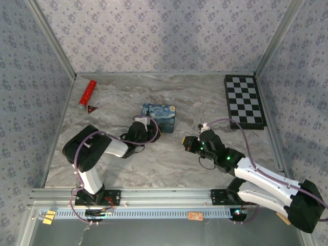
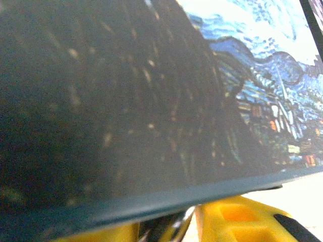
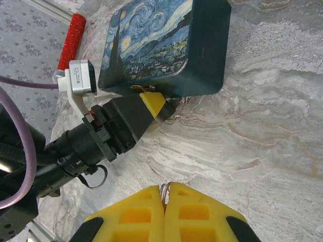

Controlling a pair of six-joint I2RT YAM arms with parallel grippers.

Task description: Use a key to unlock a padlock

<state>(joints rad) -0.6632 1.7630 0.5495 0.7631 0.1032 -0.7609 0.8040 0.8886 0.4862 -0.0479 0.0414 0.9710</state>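
Note:
My left gripper (image 1: 155, 131) is at the middle of the front side of the blue painted tin (image 1: 159, 115). In the left wrist view its yellow fingers (image 2: 237, 219) are closing around a small dark metal lump with a silvery glint, the padlock (image 2: 169, 228), which sits under the tin's edge (image 2: 151, 199). Most of the padlock is hidden. My right gripper (image 3: 165, 190) hovers over bare marble, apart from the tin, and is shut on the key. Only the key's silver ring (image 3: 164, 188) sticks out between the fingers. From there I see the left fingers (image 3: 151, 103) touching the tin's wall (image 3: 202, 60).
A red cylinder (image 1: 87, 92) and a small dark-red triangle (image 1: 92, 107) lie at the back left. A checkered board (image 1: 245, 101) lies at the back right. Patterned walls close in the marble table (image 1: 169, 164) on three sides.

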